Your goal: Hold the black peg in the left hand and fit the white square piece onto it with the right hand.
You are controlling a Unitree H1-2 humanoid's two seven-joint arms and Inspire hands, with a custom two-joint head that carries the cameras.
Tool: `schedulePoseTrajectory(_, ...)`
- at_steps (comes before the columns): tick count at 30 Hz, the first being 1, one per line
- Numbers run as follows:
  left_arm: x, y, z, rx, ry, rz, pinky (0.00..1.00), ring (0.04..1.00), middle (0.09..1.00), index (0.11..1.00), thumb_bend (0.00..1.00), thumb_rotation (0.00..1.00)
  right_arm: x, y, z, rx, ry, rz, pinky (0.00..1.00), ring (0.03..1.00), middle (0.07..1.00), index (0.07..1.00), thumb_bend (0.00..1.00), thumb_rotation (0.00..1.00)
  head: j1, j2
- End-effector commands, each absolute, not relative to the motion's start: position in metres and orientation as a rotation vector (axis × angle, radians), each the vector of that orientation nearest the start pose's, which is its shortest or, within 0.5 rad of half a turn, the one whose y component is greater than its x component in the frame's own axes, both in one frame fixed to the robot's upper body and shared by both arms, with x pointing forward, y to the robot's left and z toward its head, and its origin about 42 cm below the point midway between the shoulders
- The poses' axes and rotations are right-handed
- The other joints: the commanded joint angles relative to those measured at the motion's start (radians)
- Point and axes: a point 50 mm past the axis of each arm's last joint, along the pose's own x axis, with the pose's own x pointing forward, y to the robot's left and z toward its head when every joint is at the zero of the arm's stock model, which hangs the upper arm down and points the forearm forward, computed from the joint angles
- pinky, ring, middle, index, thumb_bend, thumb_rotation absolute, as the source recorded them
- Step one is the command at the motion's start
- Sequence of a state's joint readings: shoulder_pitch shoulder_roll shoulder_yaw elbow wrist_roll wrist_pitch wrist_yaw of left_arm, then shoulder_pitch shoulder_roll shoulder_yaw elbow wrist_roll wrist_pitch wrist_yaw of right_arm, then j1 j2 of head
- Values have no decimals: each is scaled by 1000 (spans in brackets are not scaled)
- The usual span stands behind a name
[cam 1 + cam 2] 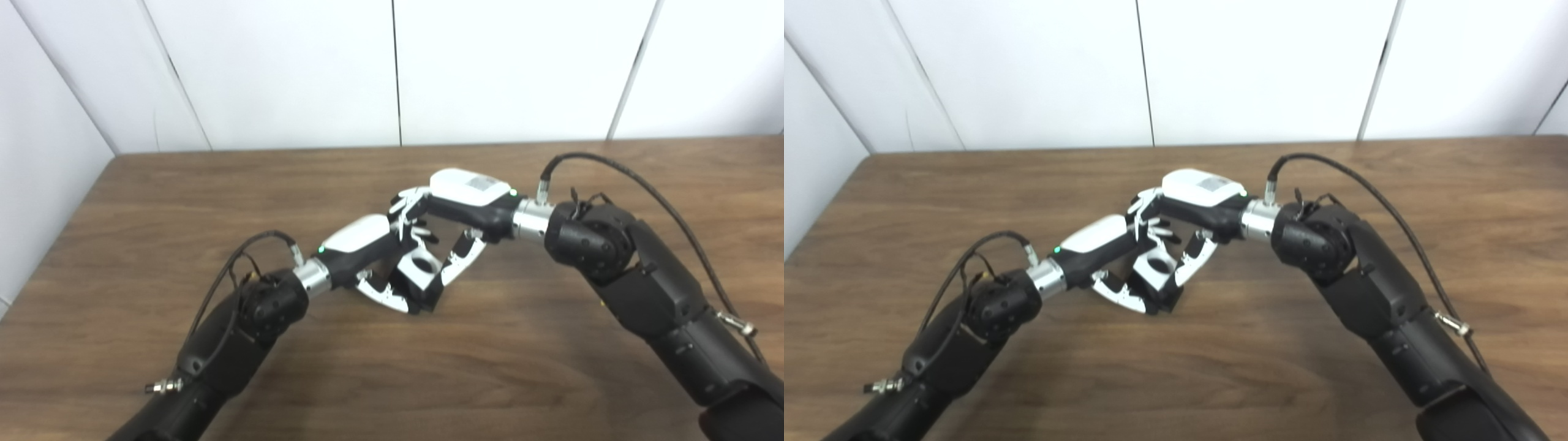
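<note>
Labelling: the back of the right hand carries a small grey sticker with print too blurred to read; no other writing or brand mark is legible in either view.

Materials: both hands have glossy white shells over black bodies, with brushed metal wrist collars and a small green indicator light near each wrist. The forearms are matt black with angular housings. A black cable loops from the right wrist back along the forearm. The table is dark brown wood-grain laminate with a smooth finish. The wall behind consists of plain white panels divided by thin dark seams.

Position: both hands meet at the table centre. The left hand enters from 7 o'clock, the right hand from 4 o'clock.

Task item: the white square piece sits between the 2 hands. It is a light block with a round dark hole in its upper face and is tilted. The left hand's fingers and thumb are curled around it. Dark material shows below the piece at the left hand; whether this is the black peg cannot be told.

Left hand state: fingers curled inward around the piece; whether they grip it cannot be told.
</note>
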State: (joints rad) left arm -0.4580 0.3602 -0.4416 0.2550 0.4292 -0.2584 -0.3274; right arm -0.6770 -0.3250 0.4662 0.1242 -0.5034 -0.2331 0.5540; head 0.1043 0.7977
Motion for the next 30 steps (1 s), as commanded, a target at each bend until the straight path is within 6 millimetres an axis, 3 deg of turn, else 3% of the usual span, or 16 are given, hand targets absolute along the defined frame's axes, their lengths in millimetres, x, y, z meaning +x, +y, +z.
schedulePoseTrajectory(1,392,183,146,1011,-276,-831,882,978,871,490,522,77,425,-128,267,-1215,-569,969,815,888,802,480,523,139,1,2)
schedulePoseTrajectory(19,393,181,148,1016,-275,-829,869,978,865,490,521,78,423,-128,263,-1213,-564,989,831,894,805,480,522,140,3,7)
schedulePoseTrajectory(30,394,180,148,1011,-259,-829,893,981,865,490,522,76,416,-124,299,-1308,-701,1004,943,903,807,480,521,141,2,5)
